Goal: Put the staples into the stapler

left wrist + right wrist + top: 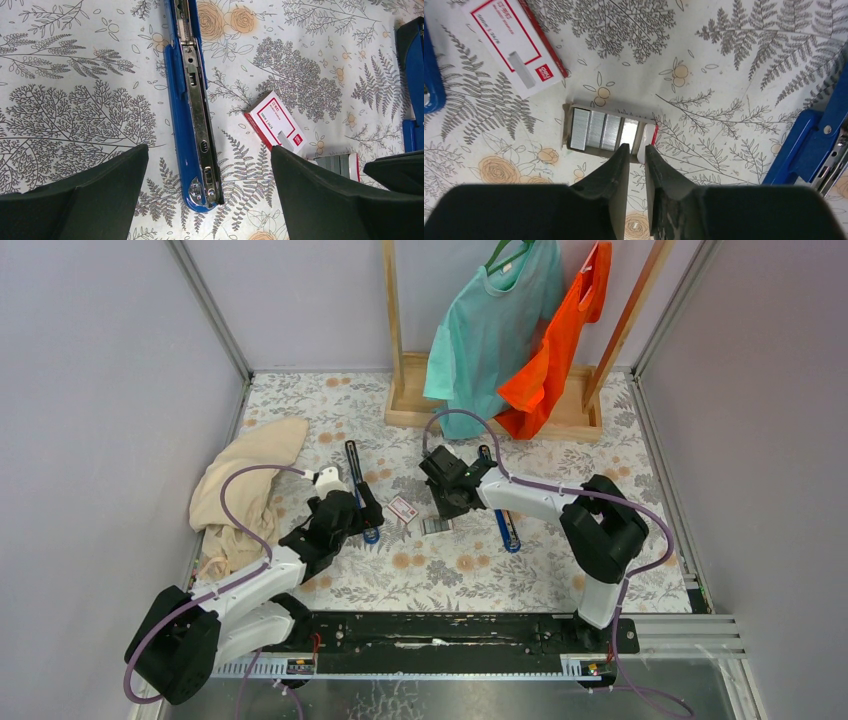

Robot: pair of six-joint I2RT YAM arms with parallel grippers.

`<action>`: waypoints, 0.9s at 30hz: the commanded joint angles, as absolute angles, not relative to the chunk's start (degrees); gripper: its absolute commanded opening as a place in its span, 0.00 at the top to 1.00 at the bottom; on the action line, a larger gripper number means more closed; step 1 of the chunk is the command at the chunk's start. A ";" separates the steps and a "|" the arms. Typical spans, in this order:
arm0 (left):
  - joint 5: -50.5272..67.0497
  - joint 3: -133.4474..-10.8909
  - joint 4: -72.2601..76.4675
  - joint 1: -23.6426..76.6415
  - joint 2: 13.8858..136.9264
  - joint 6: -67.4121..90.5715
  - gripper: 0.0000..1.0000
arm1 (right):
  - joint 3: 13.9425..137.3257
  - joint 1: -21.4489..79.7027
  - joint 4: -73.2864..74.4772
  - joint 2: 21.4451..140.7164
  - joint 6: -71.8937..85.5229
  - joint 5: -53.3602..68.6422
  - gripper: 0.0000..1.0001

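Note:
An opened blue stapler [192, 115] lies flat with its metal staple channel facing up. My left gripper [209, 148] hovers wide open over its near end [371, 534], one finger on each side. The staples [596, 129] are silvery strips side by side in a small tray [436, 525]. My right gripper [637, 147] hangs at the tray's far edge, at its right end. Its jaws stand a narrow gap apart, and the table shows through that gap. A second blue stapler [819, 140] lies to the right [505, 528].
A white and red staple box [275, 125] lies between the two staplers [402, 508]. A beige cloth [245, 485] is heaped at the left. A wooden rack [490, 405] with a teal shirt [495, 325] and an orange shirt [560, 350] stands at the back.

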State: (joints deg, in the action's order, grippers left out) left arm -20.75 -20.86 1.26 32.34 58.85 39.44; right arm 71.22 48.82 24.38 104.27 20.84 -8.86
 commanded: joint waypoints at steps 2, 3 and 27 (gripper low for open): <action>-20.52 -22.11 1.98 31.90 58.30 38.94 0.00 | 70.35 49.46 23.34 103.36 24.82 -7.97 0.77; -20.48 -22.13 2.02 31.95 58.31 38.89 0.00 | 70.33 49.45 23.19 103.48 25.09 -8.13 0.77; -19.69 -22.14 2.27 31.90 58.27 38.67 0.00 | 71.35 49.45 23.25 107.95 27.11 -10.44 0.82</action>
